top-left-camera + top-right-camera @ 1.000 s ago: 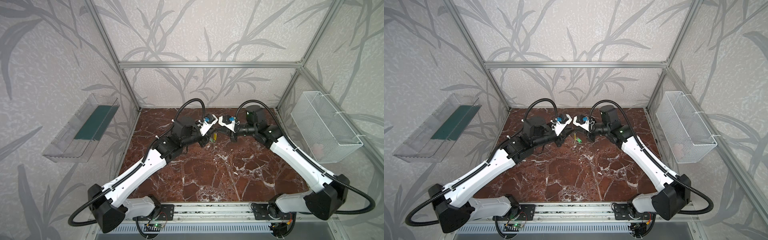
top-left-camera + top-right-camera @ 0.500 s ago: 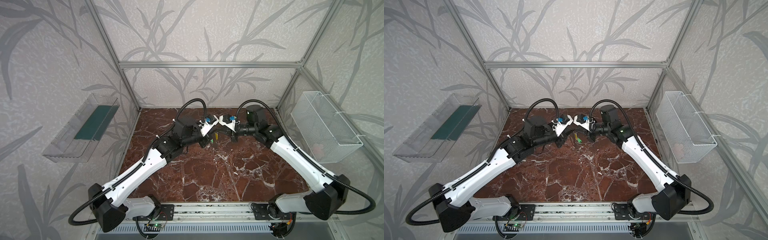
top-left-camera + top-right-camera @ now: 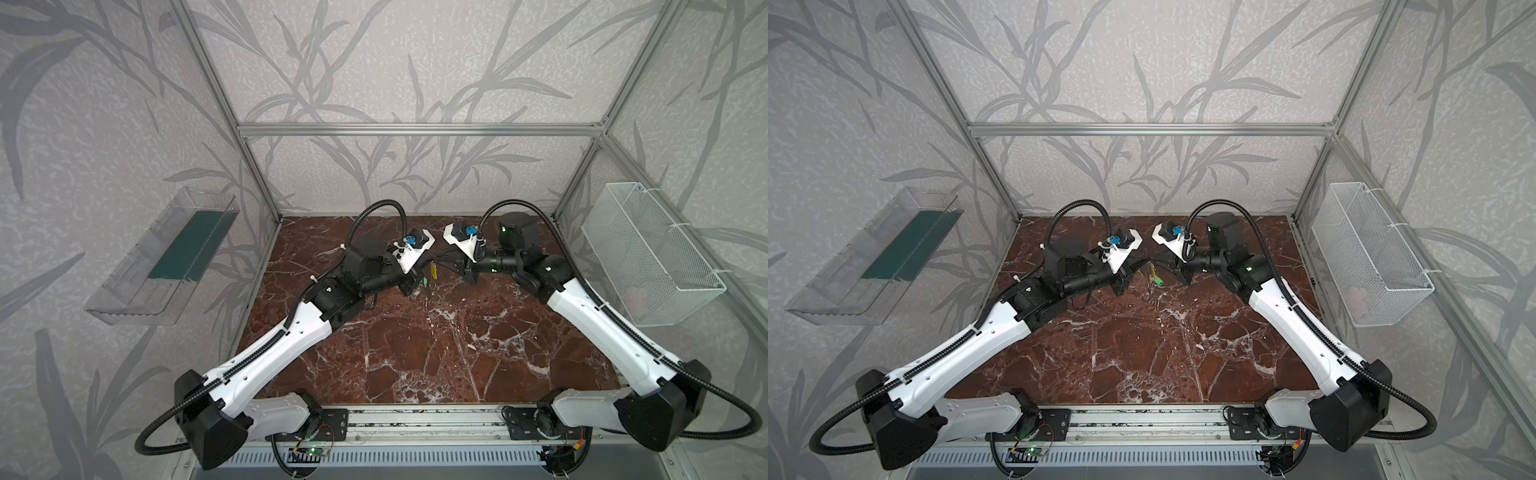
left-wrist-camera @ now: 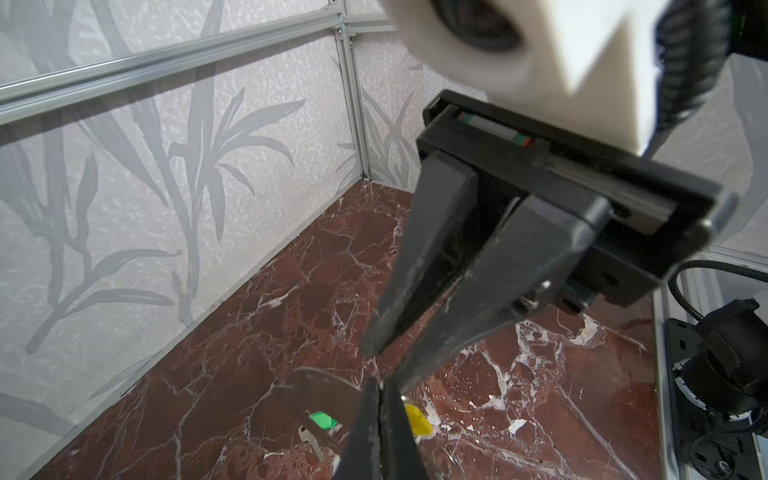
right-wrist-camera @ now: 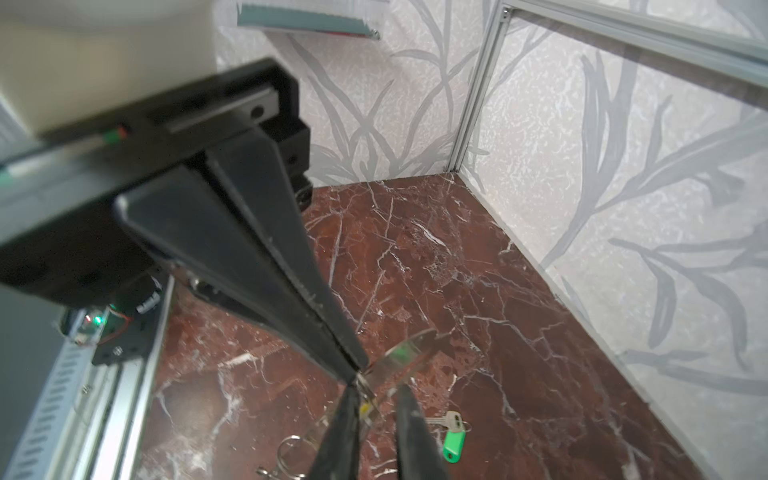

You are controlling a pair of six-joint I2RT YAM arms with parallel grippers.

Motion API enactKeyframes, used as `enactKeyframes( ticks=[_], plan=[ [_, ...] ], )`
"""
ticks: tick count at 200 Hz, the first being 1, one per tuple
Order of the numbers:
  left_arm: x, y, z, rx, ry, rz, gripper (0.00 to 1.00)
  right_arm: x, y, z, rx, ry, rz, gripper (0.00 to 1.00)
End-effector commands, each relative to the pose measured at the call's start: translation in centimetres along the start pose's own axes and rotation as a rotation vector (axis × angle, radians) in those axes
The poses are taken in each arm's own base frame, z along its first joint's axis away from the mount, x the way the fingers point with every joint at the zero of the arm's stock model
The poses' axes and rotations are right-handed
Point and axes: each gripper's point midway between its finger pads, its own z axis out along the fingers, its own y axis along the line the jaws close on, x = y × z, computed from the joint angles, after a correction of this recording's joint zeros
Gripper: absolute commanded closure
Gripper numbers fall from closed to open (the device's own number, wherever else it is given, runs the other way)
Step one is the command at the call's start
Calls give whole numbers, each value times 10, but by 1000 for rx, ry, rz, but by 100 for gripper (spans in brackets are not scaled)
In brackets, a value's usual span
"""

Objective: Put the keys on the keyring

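On the left, the left gripper [image 4: 380,390] is fully closed. Its tips pinch one edge of the keyring [image 4: 320,384], the flat grey plate, and hold it raised above the far middle of the marble table [image 3: 415,353]. The right wrist view shows the same pinch from the opposite side, with the plate tilted and clear of the surface. Just right of those tips hangs the yellow-tagged key [image 4: 417,419], its tag in the air beside the plate and a small ring at the plate's edge. It looks hooked on or very nearly so, though the joint is too small to confirm. Below, the green-tagged key [image 5: 451,436] lies flat on the table, apart from both grippers and attached to nothing, with a few loose wire rings [image 5: 291,451] nearby. On the right, the right gripper [image 5: 376,388] meets the left one tip to tip, its jaws parted by a narrow gap and clamping nothing that I can see, the yellow tag against one finger. By my reading, roughly half is done: the green-tagged key has yet to be picked up and threaded.
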Motion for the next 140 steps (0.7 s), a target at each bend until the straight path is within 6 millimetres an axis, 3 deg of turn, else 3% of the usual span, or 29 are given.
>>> enactKeyframes(
  ticks=[1,73,140],
  plan=[
    [-28,-1,-12,23,-155,-18,100,-14,5,-12,32,-58,45,71],
    [-41,-14,-25,116,-341,-64,100,-3,20,-18,9,-124,173,65],
    [-43,-19,-24,157,-377,-97,100,-1,23,-14,-25,-151,211,75]
  ],
)
